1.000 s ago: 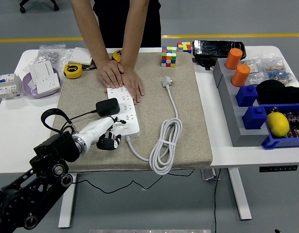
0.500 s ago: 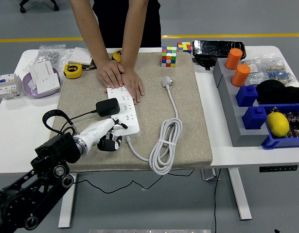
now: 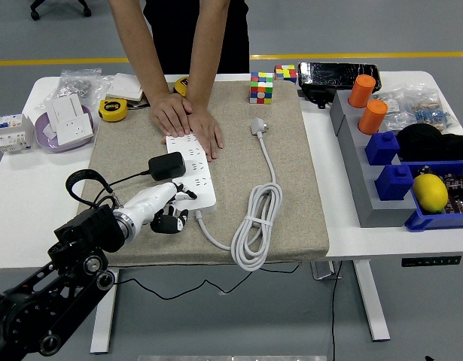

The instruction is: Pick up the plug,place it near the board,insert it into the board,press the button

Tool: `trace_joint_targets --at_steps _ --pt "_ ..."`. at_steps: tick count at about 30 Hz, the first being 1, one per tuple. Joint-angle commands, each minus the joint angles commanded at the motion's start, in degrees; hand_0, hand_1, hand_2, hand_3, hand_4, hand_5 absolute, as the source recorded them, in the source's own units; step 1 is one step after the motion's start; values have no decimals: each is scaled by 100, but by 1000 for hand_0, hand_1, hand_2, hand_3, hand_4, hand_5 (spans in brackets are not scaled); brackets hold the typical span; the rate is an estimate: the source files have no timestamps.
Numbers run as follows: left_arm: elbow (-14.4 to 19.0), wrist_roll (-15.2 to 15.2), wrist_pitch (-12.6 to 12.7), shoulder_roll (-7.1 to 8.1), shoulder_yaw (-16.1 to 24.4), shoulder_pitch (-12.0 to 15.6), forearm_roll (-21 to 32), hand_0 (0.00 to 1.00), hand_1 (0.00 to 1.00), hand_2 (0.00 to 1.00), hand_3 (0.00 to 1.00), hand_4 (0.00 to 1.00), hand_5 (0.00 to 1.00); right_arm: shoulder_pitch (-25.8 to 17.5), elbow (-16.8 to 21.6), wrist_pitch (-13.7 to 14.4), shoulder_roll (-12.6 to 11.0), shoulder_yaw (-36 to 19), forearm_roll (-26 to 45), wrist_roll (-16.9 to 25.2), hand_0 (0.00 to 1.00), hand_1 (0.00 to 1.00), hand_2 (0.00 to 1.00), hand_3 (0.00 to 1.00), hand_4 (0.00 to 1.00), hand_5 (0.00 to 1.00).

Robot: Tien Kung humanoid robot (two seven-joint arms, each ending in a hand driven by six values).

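Note:
A white power strip (image 3: 192,171) lies lengthwise on the beige mat (image 3: 284,173). A black plug (image 3: 166,166) sits in a socket on its left side, and its thin black cord runs off left. My left hand (image 3: 171,213), white with black fingers, is at the strip's near end. Its fingers are curled with nothing in them, and one fingertip (image 3: 189,195) touches the strip's near corner. A person at the far side presses both hands (image 3: 187,120) flat on the strip's far end. The right arm is out of view.
The strip's own white cable coils at the mat's front (image 3: 254,226) and ends in a white plug (image 3: 259,126). Puzzle cubes (image 3: 262,86), tape measures (image 3: 113,110) and a purple bowl (image 3: 62,131) stand at the back. Grey and blue bins (image 3: 393,162) fill the right.
My left hand has stayed put at the strip's near end. The person's hands, the black plug and the strip have stayed put.

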State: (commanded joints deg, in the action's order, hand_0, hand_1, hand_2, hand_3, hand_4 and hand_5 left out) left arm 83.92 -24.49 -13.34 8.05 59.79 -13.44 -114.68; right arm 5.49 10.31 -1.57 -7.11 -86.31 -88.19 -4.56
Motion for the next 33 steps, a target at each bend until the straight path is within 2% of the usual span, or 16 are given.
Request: trace_joint_targets --at_steps 4,17,24,26,27,29,32,33 --pt "-95 9 -29 3 33 1 -35 205 28 148 749 390 61 10 0 0 0 6 7 5 830 762 757 787 998 841" --pt "-105 -40 -112 19 12 26 -111 205 28 147 746 390 61 2 0 -2 -5 22 7 8 830 762 757 787 998 840" --pt "135 49 8 27 103 61 -193 205 28 147 740 389 59 -9 0 -1 -8 17 -2 1 830 761 757 787 998 840" --pt "244 193 144 27 174 74 -171 205 28 147 740 389 59 -8 0 0 -7 23 5 2 830 761 757 787 998 840" --pt "274 315 251 21 237 79 -135 255 102 219 661 386 43 -5 0 -1 -6 27 8 3 830 762 757 787 998 841" --pt "286 531 458 3 363 90 -108 255 102 219 661 386 43 1 0 -1 -3 29 11 2 830 762 757 787 998 841" --pt "315 993 925 -23 646 136 18 255 102 219 661 386 43 8 0 2 1 39 32 5 830 762 757 787 998 841" --pt "311 1086 1022 -27 697 148 90 404 350 441 632 661 115 9 0 3 1 35 33 4 830 762 756 787 998 841"
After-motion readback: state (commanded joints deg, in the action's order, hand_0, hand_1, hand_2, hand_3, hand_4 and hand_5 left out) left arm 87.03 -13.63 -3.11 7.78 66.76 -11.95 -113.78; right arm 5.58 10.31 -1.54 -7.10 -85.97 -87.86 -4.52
